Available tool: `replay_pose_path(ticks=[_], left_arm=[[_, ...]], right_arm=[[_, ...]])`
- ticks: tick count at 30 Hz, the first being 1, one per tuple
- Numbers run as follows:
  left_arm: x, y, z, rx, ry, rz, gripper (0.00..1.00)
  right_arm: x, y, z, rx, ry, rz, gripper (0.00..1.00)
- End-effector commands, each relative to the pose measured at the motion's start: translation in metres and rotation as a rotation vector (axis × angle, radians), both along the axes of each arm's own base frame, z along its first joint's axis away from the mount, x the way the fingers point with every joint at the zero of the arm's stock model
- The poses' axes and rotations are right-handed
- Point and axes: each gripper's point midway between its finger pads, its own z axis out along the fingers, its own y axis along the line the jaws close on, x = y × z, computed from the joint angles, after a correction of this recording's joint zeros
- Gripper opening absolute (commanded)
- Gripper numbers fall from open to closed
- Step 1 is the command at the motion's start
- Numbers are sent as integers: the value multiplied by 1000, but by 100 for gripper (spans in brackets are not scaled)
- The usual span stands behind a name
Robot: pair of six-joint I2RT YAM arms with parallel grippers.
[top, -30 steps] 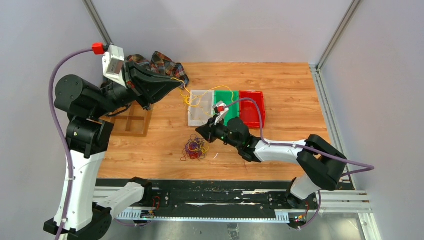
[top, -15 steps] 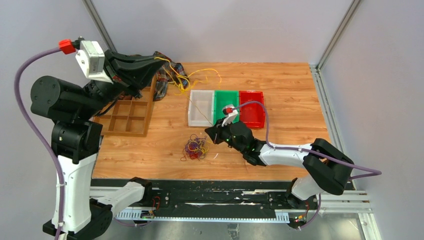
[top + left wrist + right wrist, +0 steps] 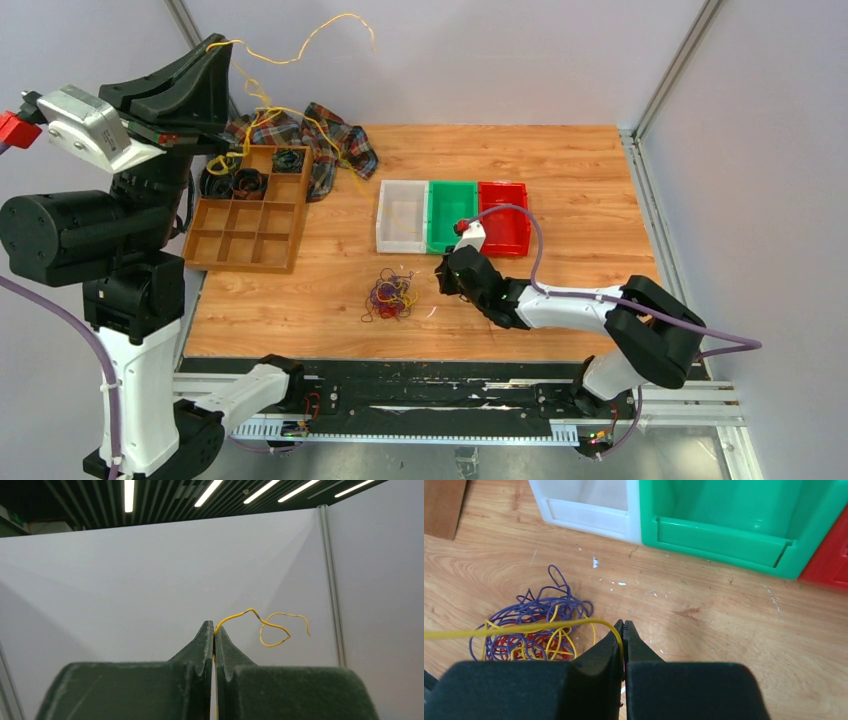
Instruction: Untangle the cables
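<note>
– while the left arm stands reared up high over the table's far left corner, where does its gripper point?

– upward and toward the back wall. the left gripper (image 3: pixel 222 42) (image 3: pixel 214 630) has its fingers pressed together on a long yellow cable (image 3: pixel 300 40) (image 3: pixel 270 626). one end curls free in the air past the tips, and the rest drops down across the plaid cloth (image 3: pixel 330 135).

– and the right arm?

– stretched low and leftward over the table (image 3: pixel 580 180), forearm nearly flat. the right gripper (image 3: pixel 441 273) (image 3: pixel 624 626) is closed too, pinching a yellow strand (image 3: pixel 524 628) that arcs in from the left, right at the tips.

– is that the same wire the left one holds?

– can't tell.

– where's the rest of the cables?

– a tangle of cables (image 3: pixel 390 297) (image 3: pixel 531 630), purple-blue, red and yellow, lies on the wood just left of the right gripper, near the front.

– anything around it?

– a white bin (image 3: pixel 402 215) (image 3: pixel 589 510), a green bin (image 3: pixel 452 205) (image 3: pixel 724 540) and a red bin (image 3: pixel 503 215) (image 3: pixel 831 562) sit side by side beyond the right gripper. a wooden tray (image 3: pixel 240 266) with compartments sits at the left, dark coiled rolls (image 3: pixel 246 183) in its back row. the cloth lies just behind it, touching its far right corner.
</note>
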Motion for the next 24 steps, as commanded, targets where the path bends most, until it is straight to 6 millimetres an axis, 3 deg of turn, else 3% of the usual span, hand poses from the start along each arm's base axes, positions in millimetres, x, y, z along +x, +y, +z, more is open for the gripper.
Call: replay_pose_path(ticks=[1,3,8,14,17,20,24], left_arm=[[-7,8,9,-22,-43,38,0],[-11,18,17,-40,-93,87,0],[-33,70,62,-185,-259,332,0],[-58,93,88,-231,-402,455,1],[-44,70,84,-124,-346,384,1],[-24,34,54,-10,-253,225,0],[-7,-2,9,107,-159,72,0]], right_arm=[[10,-11,2,-30,13,-70,1],[11,-18,-2,-57,39,-102,1],[9,-42,-25,-106,113,-189,1],[8,-59,-30,-68,116,-272,1],[9,-57,-23,-50,102,-263,1],[13,-45,-1,9,40,-202,1],[30,-25,56,146,-56,-93,1]])
